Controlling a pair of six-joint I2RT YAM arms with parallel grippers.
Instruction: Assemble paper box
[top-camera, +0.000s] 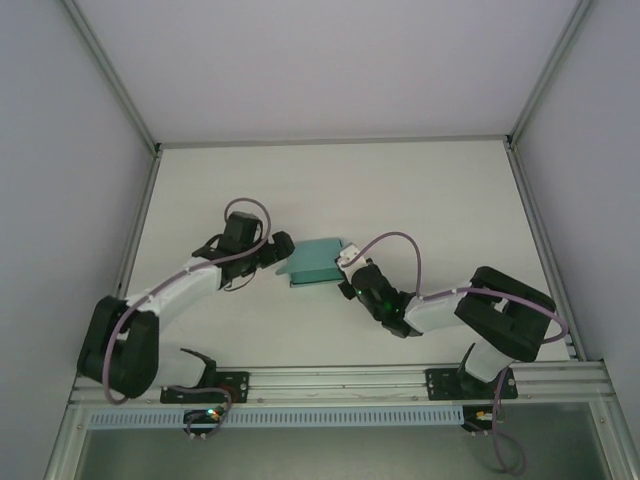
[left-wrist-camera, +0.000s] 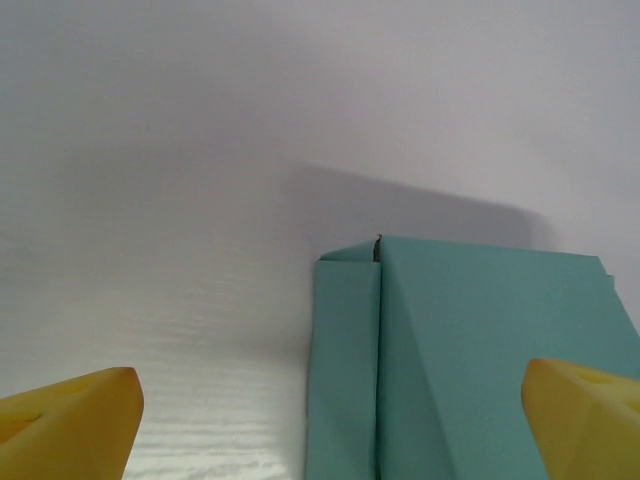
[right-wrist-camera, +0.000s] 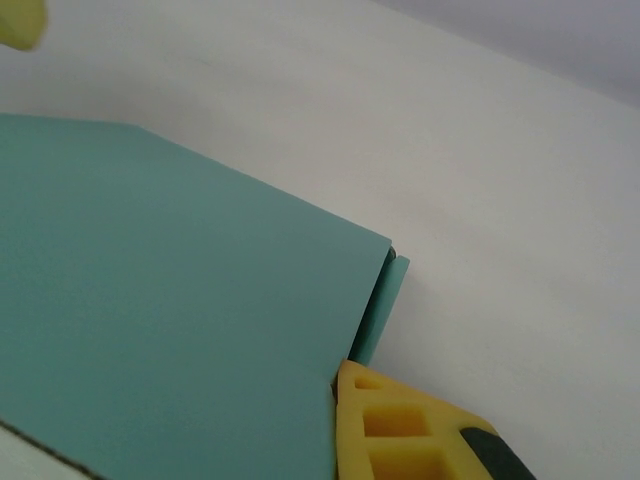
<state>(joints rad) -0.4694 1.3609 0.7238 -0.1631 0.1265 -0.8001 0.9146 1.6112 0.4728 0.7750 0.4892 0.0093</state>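
In the top view the left gripper (top-camera: 277, 256) sits left of centre, just beside the left edge of the paper box (top-camera: 318, 264). Its wrist view shows the yellow fingertips (left-wrist-camera: 70, 425) spread wide at the lower corners. They hold nothing, and the box's folded teal panels and a seam lie between them.

The box rests mid-frame on the table (top-camera: 420, 190), partly folded. At its right edge the right gripper (top-camera: 348, 262) is pressed together. In its wrist view one yellow finger (right-wrist-camera: 400, 430) lies against the card's corner, apparently pinching that edge.

I judge the folding to be part-way done, with the right arm steadying the box and the left free to work a side flap. The next move calls for the left jaws to take or press that flap without dragging the card out of the other grip.

The table is plain matte white. Pale walls (top-camera: 60, 120) and aluminium rails (top-camera: 340, 385) enclose it.
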